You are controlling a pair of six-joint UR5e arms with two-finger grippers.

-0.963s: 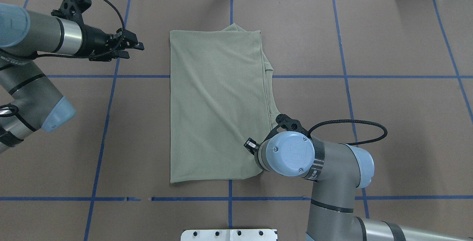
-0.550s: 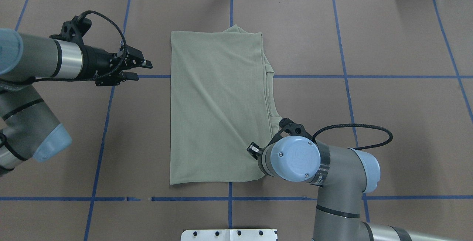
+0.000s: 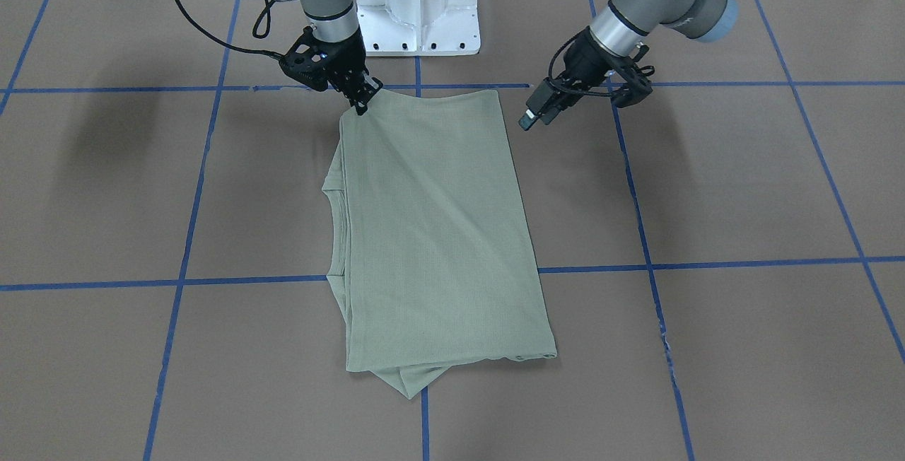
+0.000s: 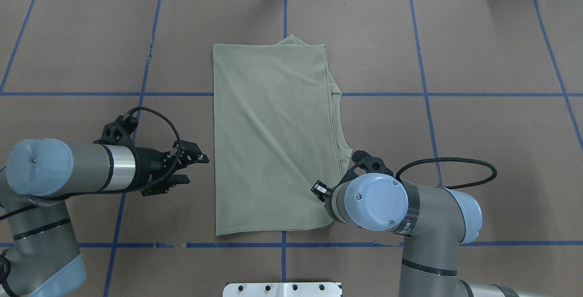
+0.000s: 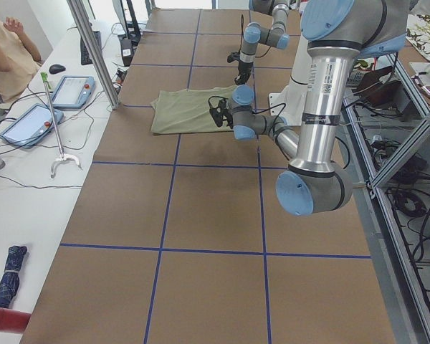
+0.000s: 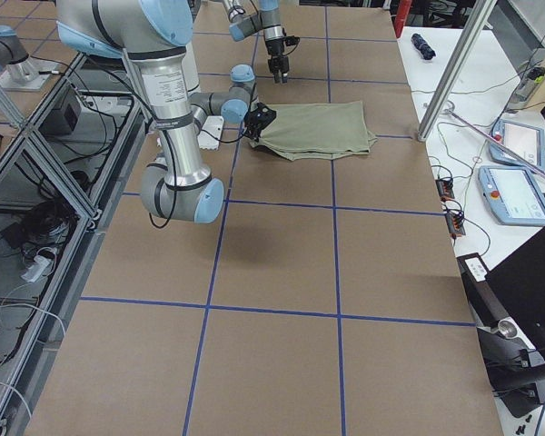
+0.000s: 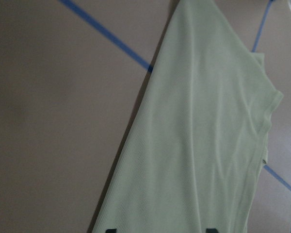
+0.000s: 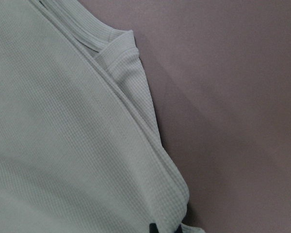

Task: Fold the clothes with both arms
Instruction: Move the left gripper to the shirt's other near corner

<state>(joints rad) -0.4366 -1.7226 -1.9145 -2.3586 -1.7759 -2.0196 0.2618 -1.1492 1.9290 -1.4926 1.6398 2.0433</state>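
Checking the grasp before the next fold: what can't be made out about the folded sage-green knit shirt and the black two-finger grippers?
- Shirt's lower layers: top layer covers them, every view.
- Both side views: fingers too small to judge.
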